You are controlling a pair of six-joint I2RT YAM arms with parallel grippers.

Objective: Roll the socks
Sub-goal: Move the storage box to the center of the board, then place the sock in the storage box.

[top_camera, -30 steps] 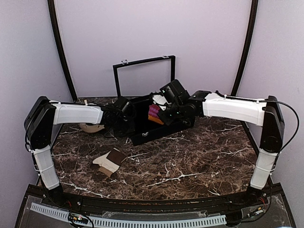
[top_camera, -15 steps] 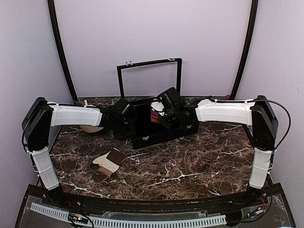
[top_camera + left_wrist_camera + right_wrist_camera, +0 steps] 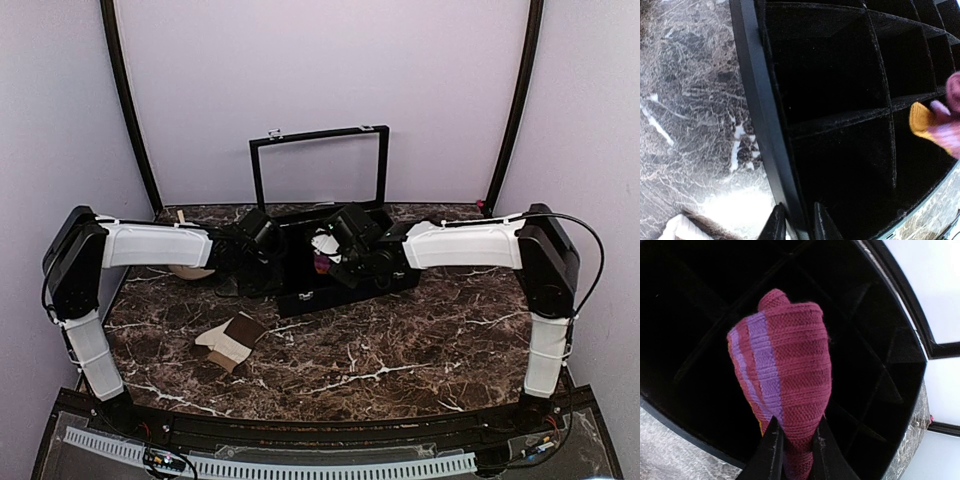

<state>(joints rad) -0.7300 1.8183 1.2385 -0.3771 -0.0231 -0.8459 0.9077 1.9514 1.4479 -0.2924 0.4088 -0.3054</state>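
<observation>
**Rolled pink sock (image 3: 785,375) held over the black case (image 3: 752,100).**
The right gripper (image 3: 792,450) jaws, nearly closed, pinch the ribbed-knit, purple-striped, cone-shaped bundle above felt-lined square compartments (image 3: 835,75). The left gripper (image 3: 796,225) jaws clamp the case's thin rigid side wall. The case stands near the veined marble bench's (image 3: 420,340) far edge, and the folded cream sock (image 3: 232,340) lies toward its left front.
</observation>
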